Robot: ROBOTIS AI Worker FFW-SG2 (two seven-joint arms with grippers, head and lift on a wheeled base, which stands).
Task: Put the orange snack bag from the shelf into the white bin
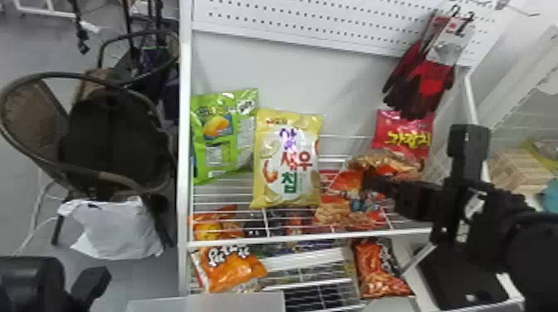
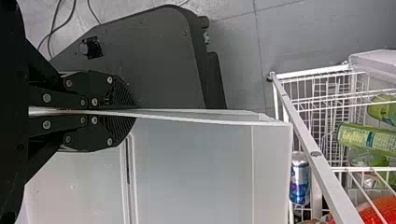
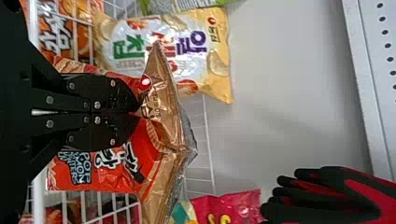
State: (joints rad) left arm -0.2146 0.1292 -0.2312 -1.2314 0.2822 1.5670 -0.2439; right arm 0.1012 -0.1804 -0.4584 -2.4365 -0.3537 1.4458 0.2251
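On your left, the left gripper [image 2: 133,112] is clamped on the wall of the white bin [image 2: 196,170], near you. Farther right, at the shelf [image 1: 315,238], the orange snack bag [image 3: 109,173] is pinched near its gold end by the right gripper [image 3: 140,112]. You seem to have the grasp done; clearing the shelf, carrying it to the bin and releasing remain.

Bright, diffuse light with soft shadows.
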